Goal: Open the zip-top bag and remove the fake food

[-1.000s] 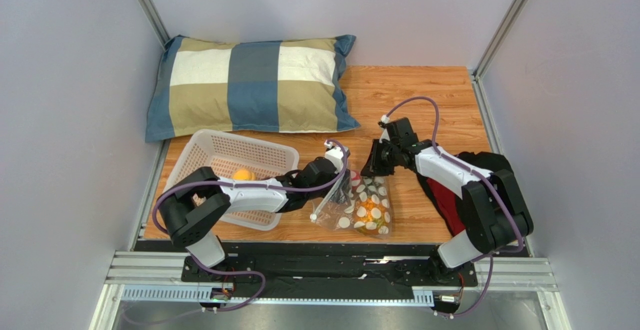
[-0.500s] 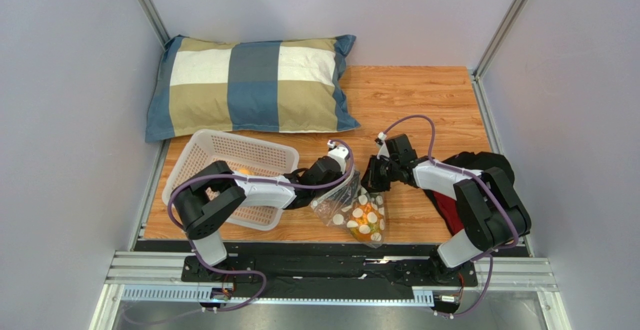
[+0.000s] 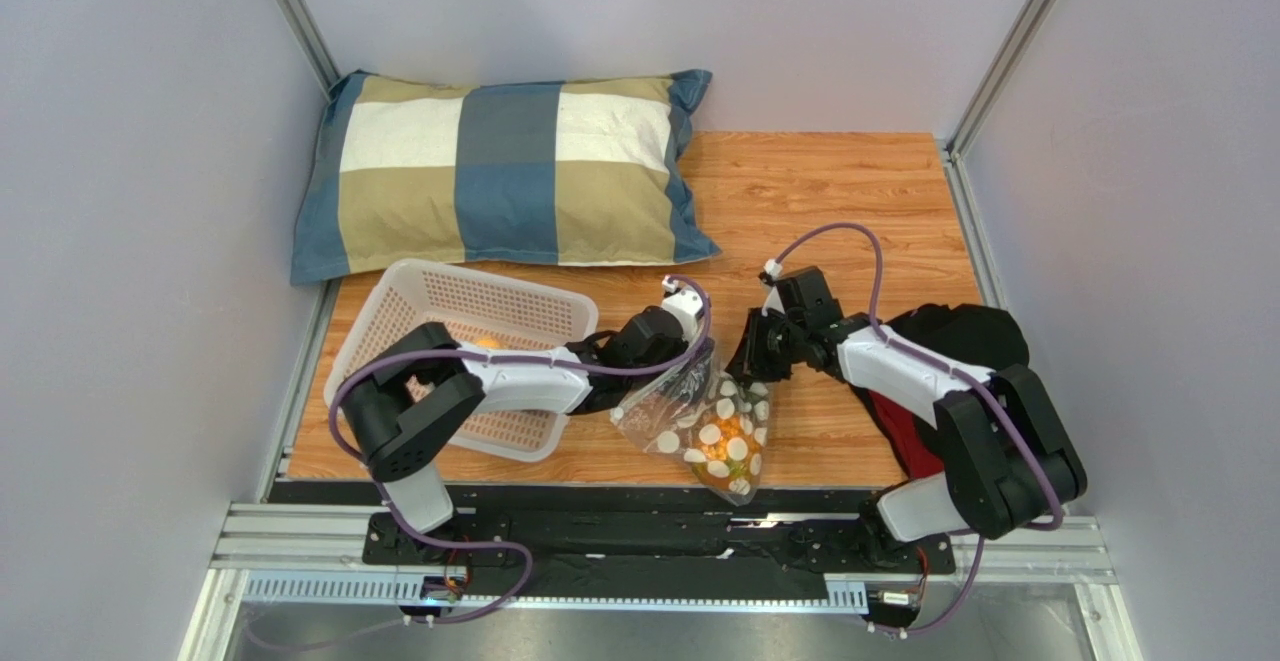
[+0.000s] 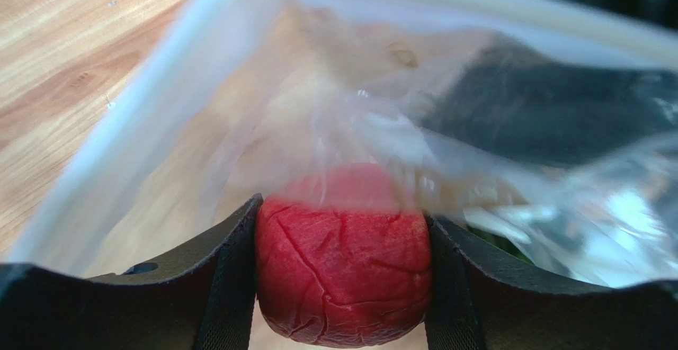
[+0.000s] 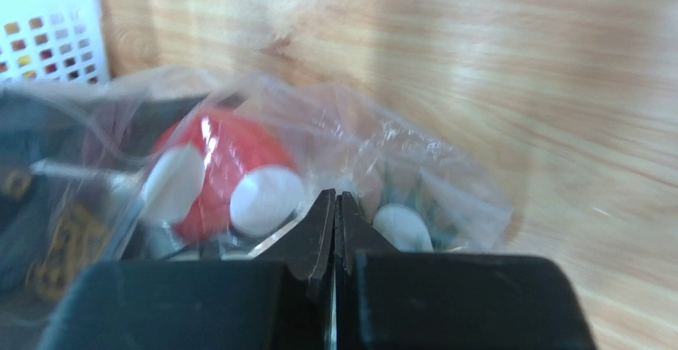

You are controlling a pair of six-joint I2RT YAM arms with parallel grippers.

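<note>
The clear zip-top bag point(image 3: 709, 424) with white oval spots lies on the wood between my two arms, its mouth lifted toward the grippers. My left gripper point(image 3: 693, 372) reaches into that mouth. In the left wrist view its fingers press both sides of a red berry point(image 4: 342, 274), part of the fake food, and the bag's film point(image 4: 239, 88) hangs around it. My right gripper point(image 3: 747, 355) is shut, pinching the bag's upper edge point(image 5: 430, 175). The right wrist view shows the berry point(image 5: 215, 167) through the plastic. An orange-yellow piece point(image 3: 718, 436) stays inside the bag.
A white perforated basket point(image 3: 394, 301) stands left of the bag, an orange fruit point(image 3: 484, 342) showing inside it behind my left arm. A checked pillow point(image 3: 504, 166) lies at the back. A dark and red cloth point(image 3: 902, 424) sits under my right arm.
My left gripper pushed further into the bag's mouth, spread wide, then closed on the red berry. The right gripper dropped a little nearer and the bag shifted toward the front edge.
</note>
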